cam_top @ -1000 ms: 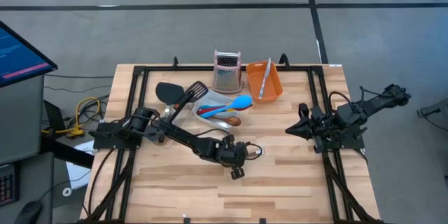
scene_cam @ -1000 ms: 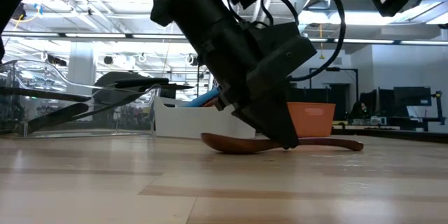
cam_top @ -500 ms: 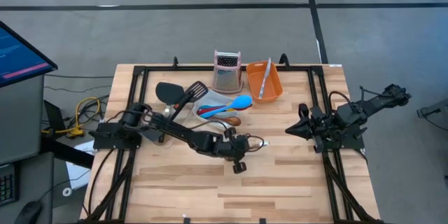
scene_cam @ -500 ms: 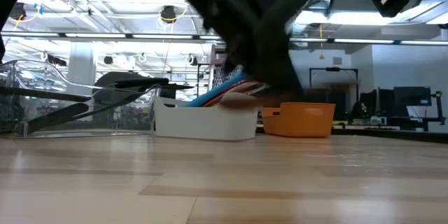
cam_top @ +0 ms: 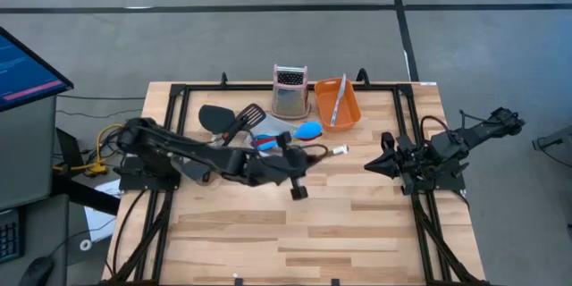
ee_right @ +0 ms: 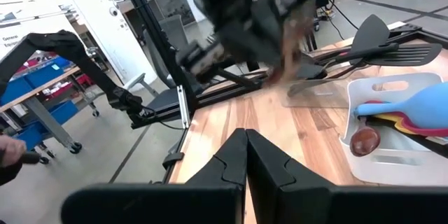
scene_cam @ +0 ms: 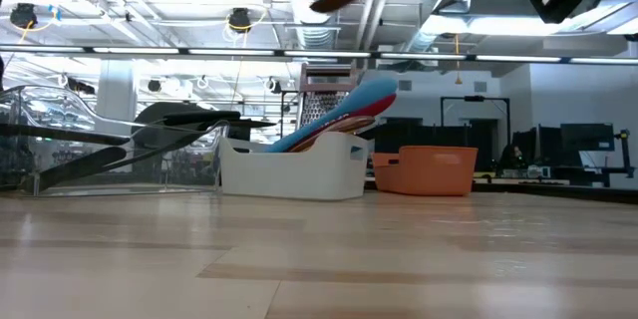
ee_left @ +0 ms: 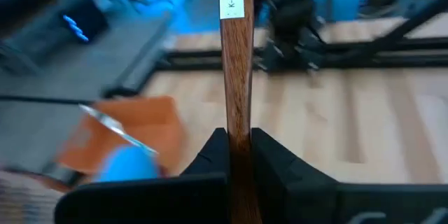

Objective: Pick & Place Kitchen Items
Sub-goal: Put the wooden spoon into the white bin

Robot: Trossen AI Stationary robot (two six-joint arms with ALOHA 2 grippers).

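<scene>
Transport step: left pincer (ee_left: 238,155) clamped on wooden-handled utensil (ee_left: 236,56), apparently above white tub (cam_top: 268,136); next, lower and release; right pincer (ee_right: 245,155) closed, idle.

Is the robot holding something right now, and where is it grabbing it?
Yes. The left tool is shut on a brown wooden-handled utensil, gripping its handle partway along. The right tool holds nothing.

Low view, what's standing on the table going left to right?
Clear tub with the black spatulas → white tub holding the blue spoon → orange tub.
</scene>
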